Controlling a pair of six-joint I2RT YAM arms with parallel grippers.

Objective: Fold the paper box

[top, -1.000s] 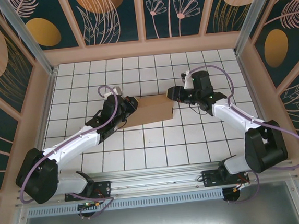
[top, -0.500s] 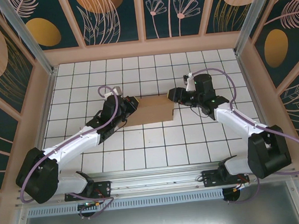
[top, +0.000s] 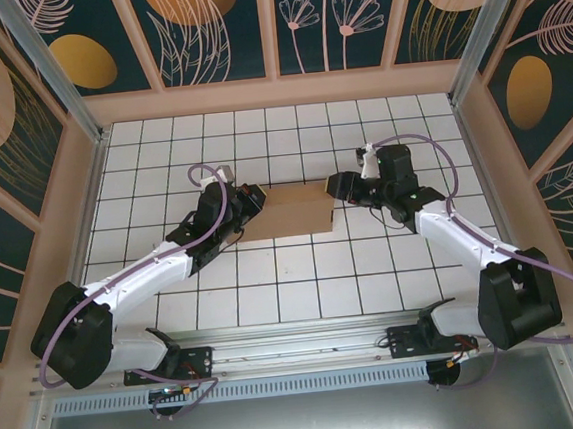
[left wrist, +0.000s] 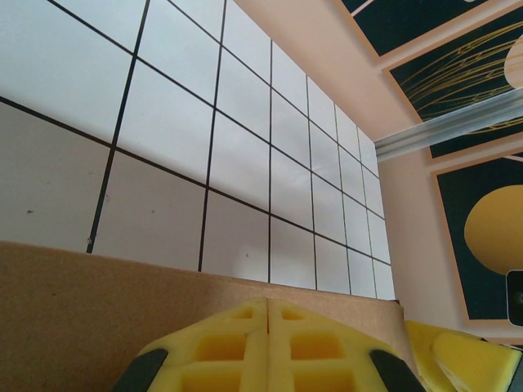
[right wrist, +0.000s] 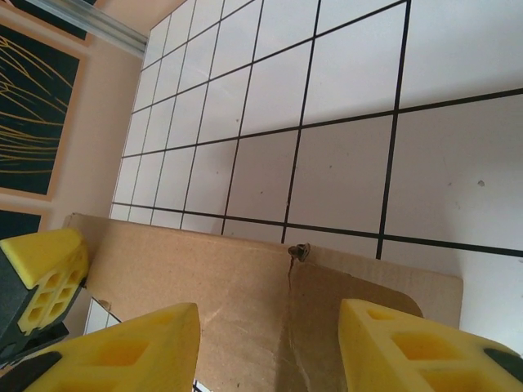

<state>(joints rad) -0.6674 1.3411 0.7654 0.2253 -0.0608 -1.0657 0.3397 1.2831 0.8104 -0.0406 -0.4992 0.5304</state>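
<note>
White-tiled table point(top: 260, 137) with black grid lines, fenced by painted panels, carries both arms reaching inward from the near edge. Between their two sets of jaws stands the paper box point(top: 291, 212), its brown sides already raised, its left end under the left gripper point(top: 252, 199) and its right end just below the right gripper point(top: 336, 185).

Over the last second the right arm has swung its elbow outward and its wrist has drifted slightly away from the box, while the jaws have spread a little wider. In the right wrist view they stand apart, one yellow finger point(right wrist: 122, 351) on each side of the cardboard's end, touching nothing I can make out. The left jaws have stayed closed tight, pads meeting above the cardboard; whether they pinch an edge cannot be told. The box has barely shifted.

My reading is that the right side has let go and is repositioning, with the walls already raised. A small notch point(right wrist: 298, 251) marks the crease line between the right fingers.
</note>
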